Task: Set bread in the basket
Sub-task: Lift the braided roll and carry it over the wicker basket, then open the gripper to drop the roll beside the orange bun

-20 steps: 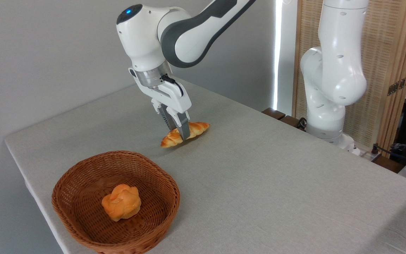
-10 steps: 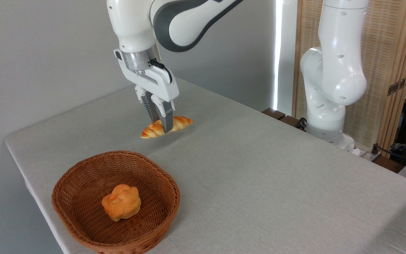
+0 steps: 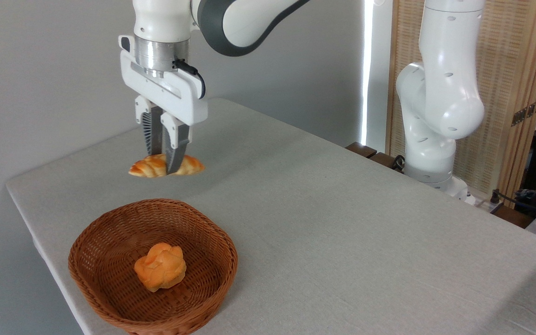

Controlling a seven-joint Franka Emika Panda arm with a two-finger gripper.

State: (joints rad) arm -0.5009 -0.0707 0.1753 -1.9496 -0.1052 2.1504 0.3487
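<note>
Gripper [image 3: 164, 164] now higher and nearer the counter's [image 3: 324, 223] left edge, fingers pinching glossy braided golden bread [image 3: 189, 165], level above the counter, beyond the basket [image 3: 224, 244]

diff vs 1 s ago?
The tool, shut on the braided loaf throughout, has carried it left in the picture and higher, toward the wicker basket. The loaf now hangs roughly level. Basket, round bun inside it and table unchanged.

Grey table [image 3: 342, 223] bears wicker basket [image 3: 110, 298]
</note>
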